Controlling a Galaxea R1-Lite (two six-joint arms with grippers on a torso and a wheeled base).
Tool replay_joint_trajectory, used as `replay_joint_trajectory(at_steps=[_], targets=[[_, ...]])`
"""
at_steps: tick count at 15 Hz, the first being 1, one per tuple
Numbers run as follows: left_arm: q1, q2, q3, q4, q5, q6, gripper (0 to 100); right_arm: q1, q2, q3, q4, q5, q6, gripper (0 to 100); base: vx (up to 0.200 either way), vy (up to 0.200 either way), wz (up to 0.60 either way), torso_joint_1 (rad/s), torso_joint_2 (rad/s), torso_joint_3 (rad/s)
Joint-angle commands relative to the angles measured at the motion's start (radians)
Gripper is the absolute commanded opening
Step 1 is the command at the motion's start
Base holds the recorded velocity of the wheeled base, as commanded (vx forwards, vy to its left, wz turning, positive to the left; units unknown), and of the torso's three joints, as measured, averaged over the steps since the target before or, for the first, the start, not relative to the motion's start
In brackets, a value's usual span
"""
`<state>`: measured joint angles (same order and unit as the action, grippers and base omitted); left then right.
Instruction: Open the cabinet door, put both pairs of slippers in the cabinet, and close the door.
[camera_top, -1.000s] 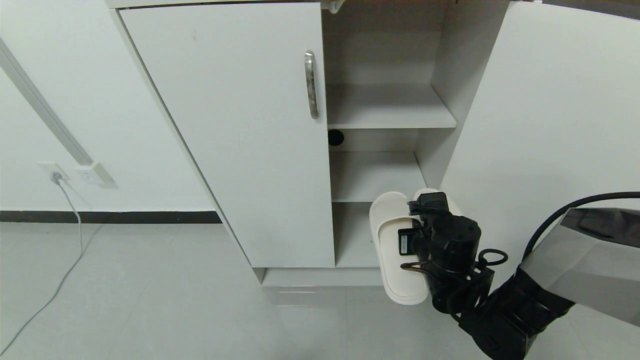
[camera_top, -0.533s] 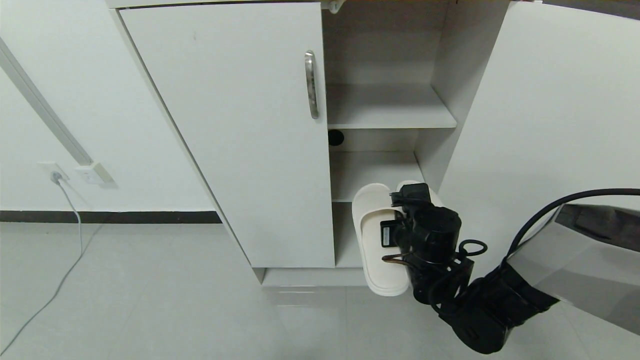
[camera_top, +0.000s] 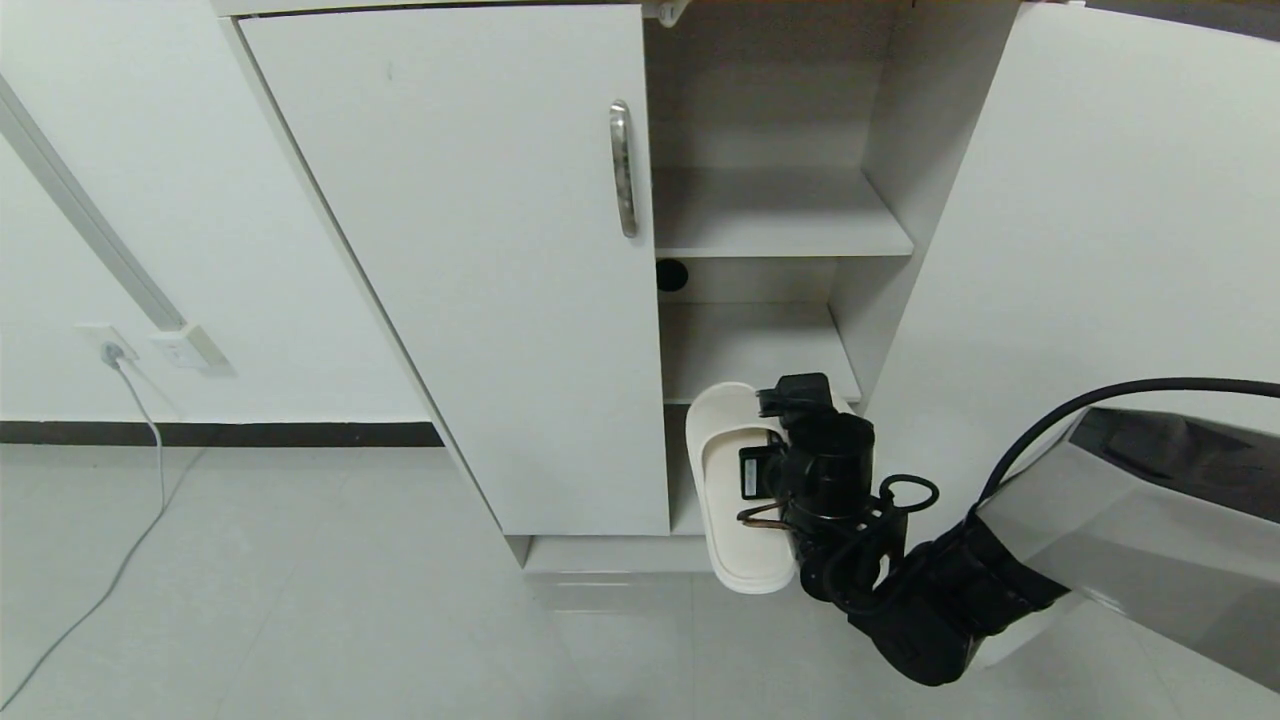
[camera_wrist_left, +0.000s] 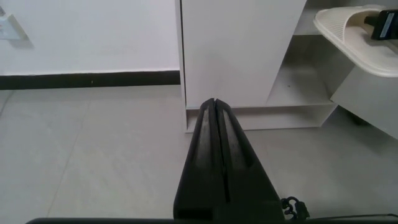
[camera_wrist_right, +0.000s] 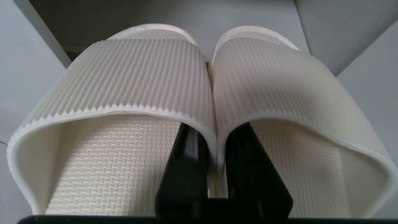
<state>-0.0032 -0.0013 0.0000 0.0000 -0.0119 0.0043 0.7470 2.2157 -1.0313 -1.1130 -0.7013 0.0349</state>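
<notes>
A pair of white slippers (camera_top: 725, 480) hangs in front of the cabinet's lowest compartment (camera_top: 690, 480), toes pointing into it. My right gripper (camera_top: 792, 405) is shut on the slippers (camera_wrist_right: 211, 93), its fingers (camera_wrist_right: 249, 168) pinching the two inner strap edges together. In the head view the arm covers most of the right-hand slipper. The cabinet's right door (camera_top: 1080, 250) stands wide open and the left door (camera_top: 470, 260) is closed. My left gripper (camera_wrist_left: 214, 109) is shut on nothing, low over the floor, facing the cabinet base, with one slipper (camera_wrist_left: 354, 34) off to the side.
Two bare shelves (camera_top: 770, 215) (camera_top: 750, 350) sit above the lowest compartment. A metal handle (camera_top: 622, 168) is on the closed door. A wall socket (camera_top: 108, 345) with a grey cable (camera_top: 130, 540) lies far left. Open floor (camera_top: 350, 620) spreads before the cabinet.
My right arm has carried the slippers leftward, from beside the open right door to a spot in front of the lowest compartment. The cabinet and doors are unchanged.
</notes>
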Motion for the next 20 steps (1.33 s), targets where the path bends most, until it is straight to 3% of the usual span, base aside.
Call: replay_joint_trajectory(at_steps=[1, 11, 13, 18, 20], targets=[[0.0, 0.001, 0.0, 0.0, 0.0, 0.0, 0, 0.002, 0.004, 0.002, -0.001, -0.001, 0.0, 0, 0.0, 0.0, 0.0, 0.0, 0.0, 0.0], [0.0, 0.001, 0.0, 0.0, 0.0, -0.003, 0, 0.0, 0.03, 0.002, -0.007, 0.0, 0.005, 0, 0.18, 0.0, 0.0, 0.001, 0.0, 0.002], [0.0, 0.001, 0.0, 0.0, 0.0, -0.003, 0, -0.014, 0.056, -0.01, -0.01, 0.039, 0.02, 0, 0.0, 0.0, 0.0, 0.0, 0.0, 0.0], [0.0, 0.001, 0.0, 0.0, 0.0, -0.004, 0, -0.08, 0.167, -0.176, 0.001, 0.078, 0.014, 0, 0.0, 0.0, 0.0, 0.0, 0.0, 0.0], [0.0, 0.001, 0.0, 0.0, 0.0, -0.004, 0, -0.107, 0.205, -0.271, 0.074, 0.08, 0.013, 0, 0.0, 0.0, 0.0, 0.0, 0.0, 0.0]])
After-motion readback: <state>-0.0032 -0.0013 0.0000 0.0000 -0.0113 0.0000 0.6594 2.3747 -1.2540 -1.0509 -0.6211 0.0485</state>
